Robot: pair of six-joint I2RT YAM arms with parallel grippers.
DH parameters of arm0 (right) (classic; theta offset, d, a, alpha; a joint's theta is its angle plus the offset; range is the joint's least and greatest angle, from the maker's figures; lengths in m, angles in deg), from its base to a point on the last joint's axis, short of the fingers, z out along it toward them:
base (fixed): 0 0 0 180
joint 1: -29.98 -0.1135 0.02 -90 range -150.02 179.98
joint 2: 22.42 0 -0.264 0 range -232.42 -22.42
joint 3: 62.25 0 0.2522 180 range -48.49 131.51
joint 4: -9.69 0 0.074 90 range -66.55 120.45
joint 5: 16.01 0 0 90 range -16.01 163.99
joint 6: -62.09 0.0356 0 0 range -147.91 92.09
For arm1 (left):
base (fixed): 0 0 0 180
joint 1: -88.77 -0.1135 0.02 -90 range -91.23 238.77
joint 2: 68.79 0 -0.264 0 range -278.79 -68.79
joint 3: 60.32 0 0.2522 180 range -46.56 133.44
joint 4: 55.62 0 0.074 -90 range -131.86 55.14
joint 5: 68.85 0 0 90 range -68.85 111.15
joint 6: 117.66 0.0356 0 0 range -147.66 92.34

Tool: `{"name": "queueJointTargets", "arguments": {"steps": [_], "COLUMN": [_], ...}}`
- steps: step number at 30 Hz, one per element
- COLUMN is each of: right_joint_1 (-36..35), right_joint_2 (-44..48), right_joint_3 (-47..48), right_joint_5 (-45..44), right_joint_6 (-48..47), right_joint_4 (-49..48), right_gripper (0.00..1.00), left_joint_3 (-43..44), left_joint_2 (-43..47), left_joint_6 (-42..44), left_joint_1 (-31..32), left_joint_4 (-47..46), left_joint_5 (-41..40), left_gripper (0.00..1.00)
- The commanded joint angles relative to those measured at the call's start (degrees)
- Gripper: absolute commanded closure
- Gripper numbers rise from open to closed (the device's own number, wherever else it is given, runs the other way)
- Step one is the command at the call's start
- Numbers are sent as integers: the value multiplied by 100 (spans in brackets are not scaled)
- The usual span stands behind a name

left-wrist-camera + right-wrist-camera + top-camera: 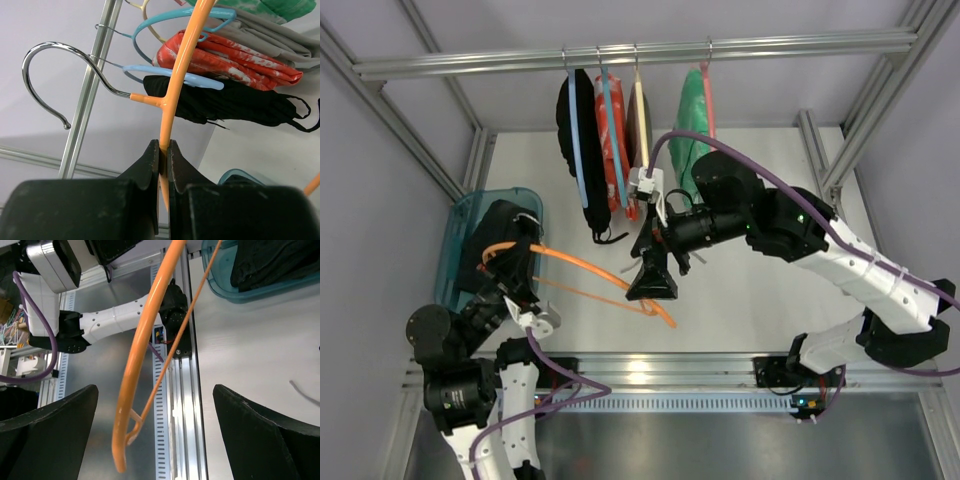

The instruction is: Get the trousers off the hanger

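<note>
Removal looks done, as I read it: trousers (505, 235) lie bunched in the blue bin (452, 250) at centre left of the top view, and the hanger (146, 325) is bare. My left gripper (163, 150) is clenched on the hanger's arm, just below where the hook (52, 45) joins. My right gripper (155, 390) is released, jaws wide, w/ the hanger's far corner between them but touching neither side. Next move, I'd judge: close the right gripper on that corner, then open the left to hand the hanger over, then park it somewhere (task line doesn't say where).

Views differ. Left wrist cam is the only one proving the pinch: pads (150, 160) tight on orange plastic. The top view hides that under my wrist. Right wrist cam shows the open gap and, upper right, dark cloth inside the bin. Only the top view gives the whole layout: bin, both arms, garments on the rail (640, 48) at top.
</note>
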Motion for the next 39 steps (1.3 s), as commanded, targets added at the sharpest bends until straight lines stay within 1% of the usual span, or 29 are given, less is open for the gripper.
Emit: {"name": "queueJointTargets", "arguments": {"steps": [1, 5, 8, 12, 13, 14, 18, 19, 20, 21, 22, 23, 25, 26, 28, 29, 30, 32, 33, 35, 36, 37, 38, 39], "right_joint_1": [-44, -35, -35, -61, -87, -105, -175, -175, -175, -175, -175, -175, -167, -167, -105, -70, -44, 174, 289, 597, 937, 1106, 1369, 1476], "right_joint_2": [-14, -163, -251, -453, -489, -532, -638, -638, -621, -595, -577, -559, -463, -419, -270, -147, -103, 3, 116, 249, 380, 468, 660, 741], "right_joint_3": [351, 370, 107, 105, 158, 193, 413, 413, 405, 379, 370, 378, 413, 422, 448, 449, 475, 466, 397, 282, 169, 124, 89, 88], "right_joint_5": [-79, -106, -211, -264, -334, -378, -580, -615, -642, -659, -712, -738, -713, -660, -467, -440, -422, -230, -150, 131, 358, 456, 587, 710], "right_joint_6": [84, 102, 137, 181, 163, 146, 67, 14, -21, -108, -135, -179, -320, -346, -417, -452, -504, -496, -357, -181, 3, 66, 110, 102], "right_joint_4": [-293, -293, -311, -355, -346, -372, -337, -328, -302, -302, -293, -302, -267, -276, -302, -302, -293, -293, -319, -504, -574, -714, -767, -785], "right_gripper": [1, 1, 2, 6, 10, 12, 39, 57, 65, 83, 92, 100, 100, 100, 100, 100, 100, 100, 100, 100, 100, 100, 100, 100], "left_joint_3": [64, 72, 134, 213, 222, 222, 239, 257, 274, 292, 301, 310, 371, 450, 590, 774, 880, 1230, 1354, 1661, 1785, 1891, 2075, 2146], "left_joint_2": [-107, -125, -195, -300, -318, -318, -371, -362, -371, -371, -371, -371, -336, -353, -371, -397, -423, -581, -634, -870, -959, -1038, -1221, -1302], "left_joint_6": [-38, -64, -205, -284, -310, -337, -363, -363, -363, -372, -416, -425, -590, -687, -1161, -1354, -1757, -2189, -2844, -3611, -4337, -4736, -5114, -5788], "left_joint_1": [-49, -49, -49, -49, -49, -49, -58, -58, -49, -58, -49, -58, -49, -49, -49, -49, -49, -58, -58, -49, -58, -58, -49, -58], "left_joint_4": [-226, -217, -217, -226, -217, -217, -226, -226, -226, -226, -217, -217, -217, -217, -226, -226, -217, -234, -391, -655, -874, -1085, -1252, -1611], "left_joint_5": [-166, -254, -473, -641, -623, -597, -500, -491, -448, -413, -386, -351, -272, -245, -44, 53, 315, 536, 589, 476, 362, 109, 2, -95], "left_gripper": [100, 100, 100, 100, 100, 100, 100, 100, 100, 100, 100, 100, 99, 93, 81, 63, 55, 40, 22, 15, 13, 11, 10, 10]}}
